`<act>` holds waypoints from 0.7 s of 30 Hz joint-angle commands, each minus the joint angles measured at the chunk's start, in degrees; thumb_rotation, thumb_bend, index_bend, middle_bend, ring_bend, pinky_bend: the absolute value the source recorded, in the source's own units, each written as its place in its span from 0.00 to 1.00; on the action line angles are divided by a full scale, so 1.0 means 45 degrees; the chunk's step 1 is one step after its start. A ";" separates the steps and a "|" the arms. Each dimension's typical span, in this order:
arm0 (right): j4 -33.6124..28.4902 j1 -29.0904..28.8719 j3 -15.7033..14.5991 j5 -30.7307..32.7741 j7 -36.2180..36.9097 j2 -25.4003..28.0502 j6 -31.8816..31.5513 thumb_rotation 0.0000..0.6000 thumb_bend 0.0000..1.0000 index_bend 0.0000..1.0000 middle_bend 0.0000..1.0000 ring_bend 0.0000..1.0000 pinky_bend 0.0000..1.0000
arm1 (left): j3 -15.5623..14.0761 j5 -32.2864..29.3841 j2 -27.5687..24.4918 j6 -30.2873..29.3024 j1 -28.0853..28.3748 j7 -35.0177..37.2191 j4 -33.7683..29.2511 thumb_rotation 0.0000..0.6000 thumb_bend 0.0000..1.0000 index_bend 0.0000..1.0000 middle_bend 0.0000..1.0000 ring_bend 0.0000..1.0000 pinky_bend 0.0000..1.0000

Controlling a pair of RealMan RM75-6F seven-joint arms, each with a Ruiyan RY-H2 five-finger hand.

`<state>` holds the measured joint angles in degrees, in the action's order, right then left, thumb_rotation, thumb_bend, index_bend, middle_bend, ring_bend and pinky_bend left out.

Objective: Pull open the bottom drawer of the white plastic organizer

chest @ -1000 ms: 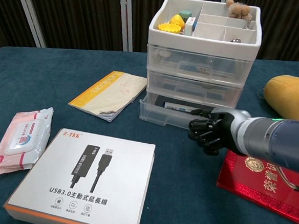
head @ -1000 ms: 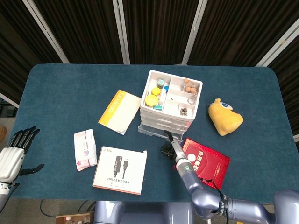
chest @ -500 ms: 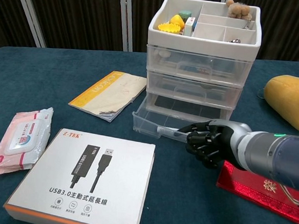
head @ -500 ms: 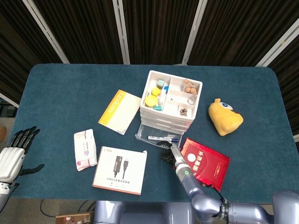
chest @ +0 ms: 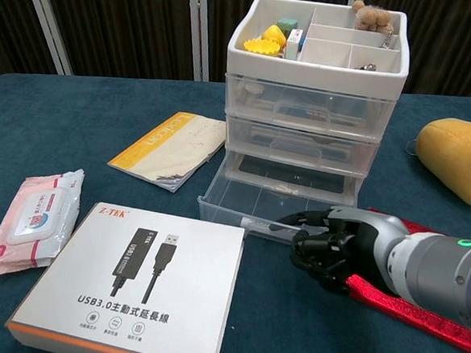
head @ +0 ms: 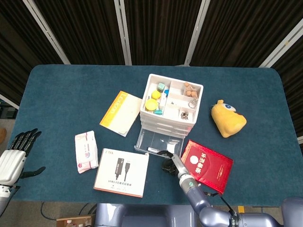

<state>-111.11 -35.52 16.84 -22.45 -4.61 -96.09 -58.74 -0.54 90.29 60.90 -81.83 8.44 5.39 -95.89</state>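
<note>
The white plastic organizer [head: 169,103] [chest: 314,93] stands mid-table, its top tray full of small items. Its clear bottom drawer [head: 156,140] [chest: 254,196] is pulled well out toward me, and a pen lies along its front wall. My right hand [head: 169,163] [chest: 326,249] is at the drawer's front right corner, with dark fingers curled over the front edge. My left hand [head: 17,152] hangs off the table's left edge, fingers spread, holding nothing. The chest view does not show it.
A red booklet [head: 209,165] [chest: 420,312] lies under my right forearm. A white USB-cable box [head: 121,172] [chest: 131,286] sits just left of the drawer. A wipes pack [head: 86,151] [chest: 30,219], a yellow-spined booklet [head: 121,112] [chest: 173,148] and a yellow plush [head: 228,118] [chest: 455,155] lie around.
The bottom drawer has slid far out toward me, with my right hand drawing back with its front edge. The organizer body shifted slightly. The left hand stayed still.
</note>
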 commanded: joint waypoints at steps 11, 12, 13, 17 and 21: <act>-0.1474 0.0102 -0.0420 -0.0929 -0.0425 0.1370 -0.0187 1.00 0.38 0.00 0.80 0.81 0.88 | -0.0009 0.0126 0.0044 -0.0181 -0.0063 -0.0106 0.0094 1.00 0.01 0.00 0.00 0.00 0.02; -0.1720 0.0173 -0.0479 -0.1107 -0.0468 0.1577 -0.0300 1.00 0.38 0.00 0.80 0.81 0.88 | -0.0012 0.0140 0.0046 -0.0203 -0.0073 -0.0111 0.0096 1.00 0.01 0.00 0.00 0.00 0.02; -0.1988 0.0256 -0.0545 -0.1305 -0.0514 0.1818 -0.0421 1.00 0.38 0.00 0.79 0.81 0.87 | -0.0019 0.0148 0.0046 -0.0219 -0.0085 -0.0107 0.0087 1.00 0.01 0.00 0.00 0.00 0.02; -0.3124 0.0698 -0.0994 -0.2392 -0.0851 0.3109 -0.0937 1.00 0.38 0.00 0.77 0.79 0.84 | -0.0039 0.0226 0.0043 -0.0333 -0.0136 -0.0195 0.0084 1.00 0.01 0.00 0.00 0.00 0.02; -0.3902 0.1306 -0.1540 -0.3715 -0.0920 0.4644 -0.1164 1.00 0.38 0.00 0.70 0.72 0.77 | -0.0054 0.0261 0.0048 -0.0412 -0.0183 -0.0240 0.0071 1.00 0.01 0.00 0.00 0.00 0.02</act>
<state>-125.99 -31.79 11.88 -35.28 -8.19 -79.35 -62.79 -0.77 91.44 61.11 -83.67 7.63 4.32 -95.56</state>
